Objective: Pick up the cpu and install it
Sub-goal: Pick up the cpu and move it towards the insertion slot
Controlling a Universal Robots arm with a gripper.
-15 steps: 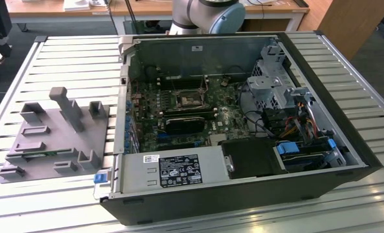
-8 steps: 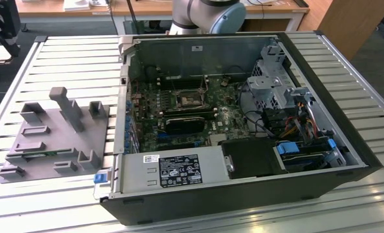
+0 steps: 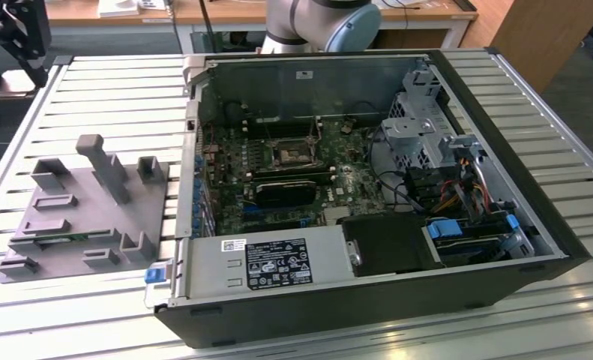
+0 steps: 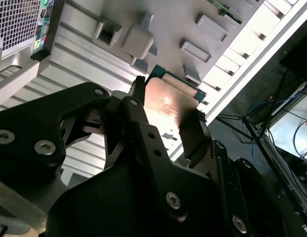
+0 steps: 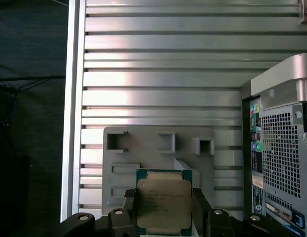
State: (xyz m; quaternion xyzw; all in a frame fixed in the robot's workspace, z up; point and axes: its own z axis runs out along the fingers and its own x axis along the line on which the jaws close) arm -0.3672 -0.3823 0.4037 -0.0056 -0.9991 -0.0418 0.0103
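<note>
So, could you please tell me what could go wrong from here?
The gripper holds the cpu only by its thin edges, above the holder; a slip could drop it. The socket sits deep inside the case, close to cables, so the wide gripper might snag something going in.

I am seeing the holder block point(image 3: 86, 217) lying on the desk point(image 3: 536, 97) at the exterior view's left of the computer case point(image 3: 536, 247), the socket point(image 3: 294, 154) sitting inside that case, and, in the first wrist view, the cpu point(image 5: 163, 200) sitting between the fingers point(image 5: 129, 207) over the block.
</note>
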